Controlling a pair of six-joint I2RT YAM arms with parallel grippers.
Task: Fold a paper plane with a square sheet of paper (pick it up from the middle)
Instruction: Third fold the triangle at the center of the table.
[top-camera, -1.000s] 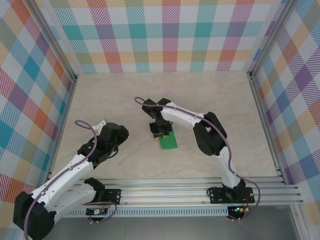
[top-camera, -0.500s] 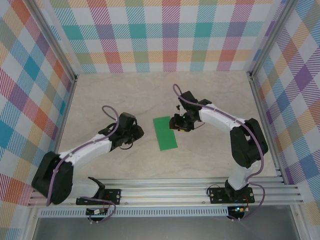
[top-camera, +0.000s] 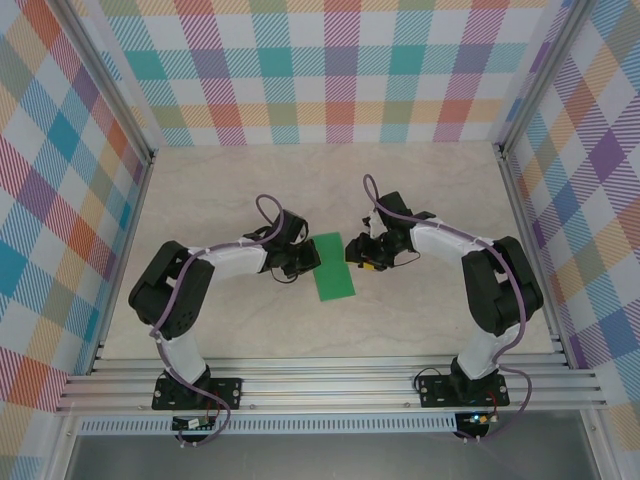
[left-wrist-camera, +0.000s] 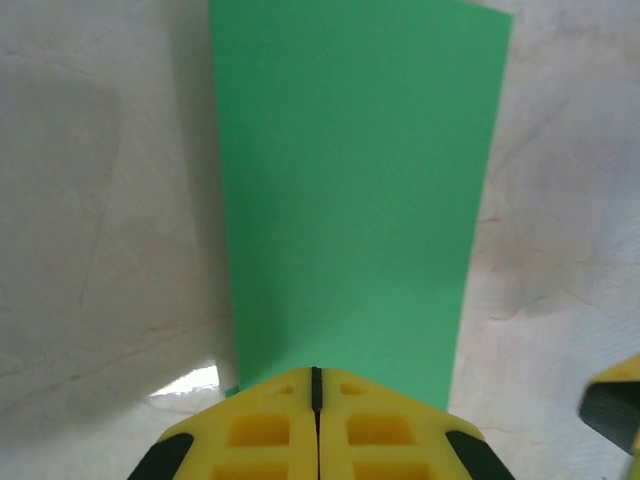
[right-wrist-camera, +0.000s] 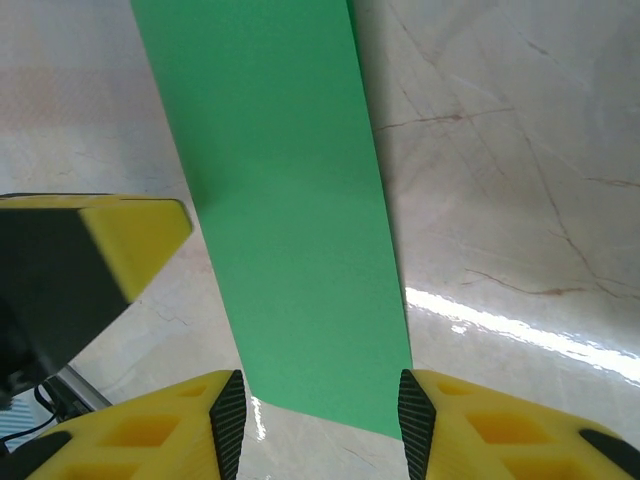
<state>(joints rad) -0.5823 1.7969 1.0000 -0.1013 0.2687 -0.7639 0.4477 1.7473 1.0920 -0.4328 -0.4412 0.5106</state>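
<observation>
Top external gives us a beige marble-patterned worktop (top-camera: 440, 190) closed in by pastel checked walls (top-camera: 340, 70), with a ribbed aluminium rail (top-camera: 330, 385) along the bottom of the frame. At its centre lies the thin bright green sheet of paper (top-camera: 333, 268), flat and showing as a narrow rectangle running up and down the frame. The left hand (top-camera: 304, 263) sits at the sheet's left edge. The right hand (top-camera: 360, 252) is just beside its right edge, so the two face each other across the paper.

A second ago the left arm was folded back at lower left, well apart from the sheet, while the right hand hung over the sheet's upper end and hid it. Now the left hand has reached in and shut, and the right hand has drawn off to the right, leaving the whole sheet exposed.

Left wrist view adds what we cannot see from above. The left hand (left-wrist-camera: 316, 390) has its yellow fingers pressed together, tips over the near edge of the sheet (left-wrist-camera: 350, 180); whether paper is pinched between them we cannot tell. The right hand's yellow fingertip (left-wrist-camera: 615, 395) peeks in at lower right. Right wrist view shows the right hand (right-wrist-camera: 320, 410) with fingers apart, holding nothing. The near edge of the sheet (right-wrist-camera: 275, 190) lies between them, and the left hand (right-wrist-camera: 85, 265) is at mid left.
</observation>
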